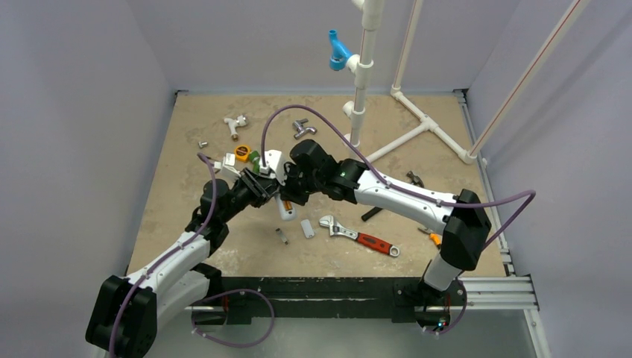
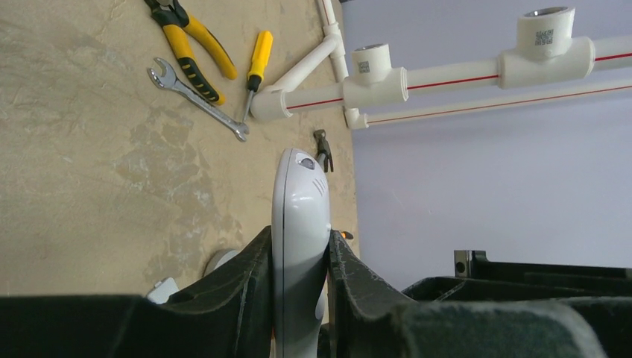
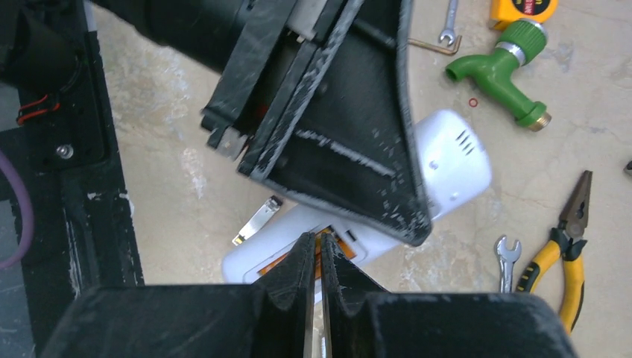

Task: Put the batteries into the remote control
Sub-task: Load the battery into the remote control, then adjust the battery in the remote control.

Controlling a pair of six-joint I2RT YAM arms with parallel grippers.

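Observation:
The white remote control is held back-up above the table's middle, its battery bay open. My left gripper is shut on the remote's front and back faces; the left wrist view shows the remote edge-on between the jaws. Orange batteries lie in the bay; I cannot tell if it is one or two. My right gripper is shut with nothing seen between the jaws, its tips right over the bay. In the top view it meets the left gripper from the right. The left fingers hide the remote's middle.
A loose white cover piece and a small metal cylinder lie just in front of the remote. A red-handled wrench lies to the right. A green tap, yellow pliers and a white pipe frame are behind.

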